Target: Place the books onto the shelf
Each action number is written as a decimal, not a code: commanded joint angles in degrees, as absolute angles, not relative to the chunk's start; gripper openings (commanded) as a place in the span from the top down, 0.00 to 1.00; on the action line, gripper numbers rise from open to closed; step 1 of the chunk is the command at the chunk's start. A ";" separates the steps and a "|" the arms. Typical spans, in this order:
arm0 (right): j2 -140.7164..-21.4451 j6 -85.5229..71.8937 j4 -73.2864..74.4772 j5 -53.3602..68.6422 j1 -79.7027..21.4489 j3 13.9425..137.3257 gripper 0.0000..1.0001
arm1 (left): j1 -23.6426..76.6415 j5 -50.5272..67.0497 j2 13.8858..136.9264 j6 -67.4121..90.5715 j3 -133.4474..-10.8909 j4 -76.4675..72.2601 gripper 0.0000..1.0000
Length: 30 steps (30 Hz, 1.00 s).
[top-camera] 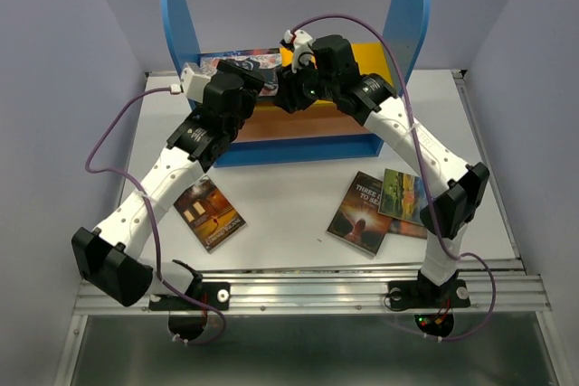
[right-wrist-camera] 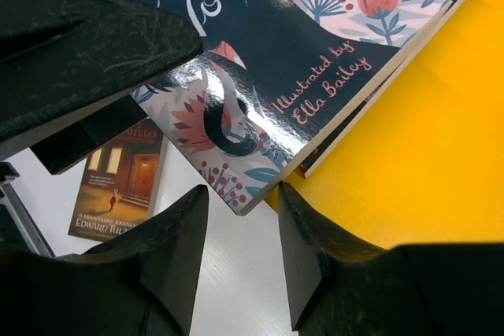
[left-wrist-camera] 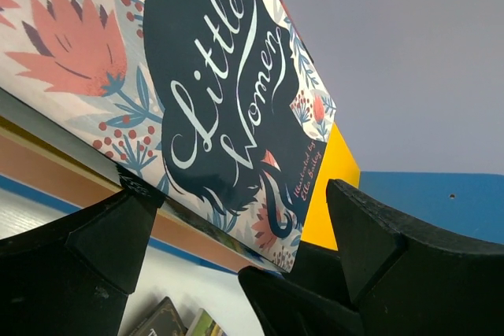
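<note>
The Little Women book (left-wrist-camera: 213, 92) lies on the yellow top board of the shelf (top-camera: 412, 15), upper centre of the top view, with one corner overhanging. The left gripper (left-wrist-camera: 240, 194) gapes wide about the book's near edge and grips nothing. The right gripper (right-wrist-camera: 242, 194) stands half-closed about the same corner, though whether it pinches it cannot be told.

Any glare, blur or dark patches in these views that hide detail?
Right wrist: a white glare patch on the glossy Little Women cover near its lower corner, but the lettering stays legible. Left wrist: the cover is sharp, while the left hand is almost featureless black. Top view: even light, soft shadows, nothing blown out.
</note>
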State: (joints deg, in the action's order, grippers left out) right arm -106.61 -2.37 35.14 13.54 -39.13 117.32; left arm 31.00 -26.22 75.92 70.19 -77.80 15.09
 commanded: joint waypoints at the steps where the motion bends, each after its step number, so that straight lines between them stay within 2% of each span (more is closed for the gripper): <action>1: -107.40 -3.07 31.38 11.43 -39.81 121.20 0.55 | 30.59 -24.79 74.44 67.59 -78.14 11.78 0.01; 11: -110.13 -4.48 27.95 3.62 -40.34 123.22 0.62 | 30.50 -24.87 69.97 65.04 -75.59 11.16 0.01; 18: -110.39 -4.66 27.07 4.57 -40.87 123.32 0.62 | 30.24 -26.63 67.24 63.46 -74.09 11.51 0.02; 25: -109.16 -5.01 26.02 4.22 -40.87 122.43 0.52 | 27.34 -27.60 67.15 62.32 -74.18 12.66 0.02; 30: -107.93 -5.71 26.19 0.36 -40.87 121.73 0.41 | 26.02 -25.93 67.94 61.26 -75.50 13.01 0.02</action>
